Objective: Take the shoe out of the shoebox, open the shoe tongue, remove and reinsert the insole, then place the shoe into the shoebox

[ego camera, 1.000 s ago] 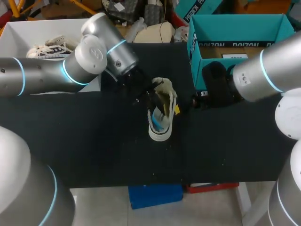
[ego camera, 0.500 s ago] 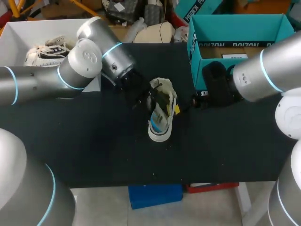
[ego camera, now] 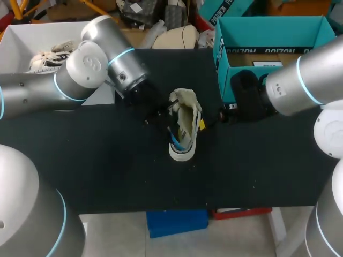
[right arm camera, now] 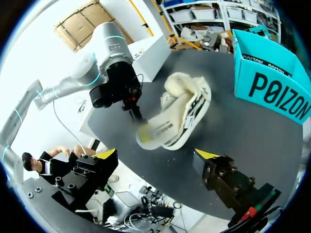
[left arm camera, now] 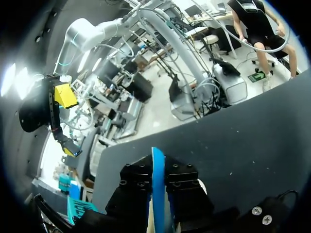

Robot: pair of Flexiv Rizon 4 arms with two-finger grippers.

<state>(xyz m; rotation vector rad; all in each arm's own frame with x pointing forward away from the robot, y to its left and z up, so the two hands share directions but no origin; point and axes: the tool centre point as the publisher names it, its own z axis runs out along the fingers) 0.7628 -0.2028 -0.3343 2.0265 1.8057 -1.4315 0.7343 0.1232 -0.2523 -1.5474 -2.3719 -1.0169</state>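
Observation:
A cream shoe [ego camera: 186,124] stands upright in the middle of the black table [ego camera: 107,171], seen ahead of the right gripper as shoe [right arm camera: 181,110]. My left gripper [ego camera: 162,118] is at the shoe's opening. In its wrist view the left gripper [left arm camera: 156,171] is shut on the thin blue insole [left arm camera: 157,158], which stands on edge between its black fingers. A strip of that insole [ego camera: 176,140] shows at the shoe's heel end. My right gripper [right arm camera: 156,155] stands open just right of the shoe with nothing in it. The teal shoebox [ego camera: 270,37] stands at the back right.
A white box [ego camera: 32,35] with another pale shoe [ego camera: 53,53] stands at the back left, behind my left arm. The teal shoebox [right arm camera: 272,85] is close beside my right gripper. The table's front half holds nothing.
My left arm has swung to the left, and its gripper has shifted a little left at the shoe's opening. Less of the blue insole shows now. The right arm has kept still.

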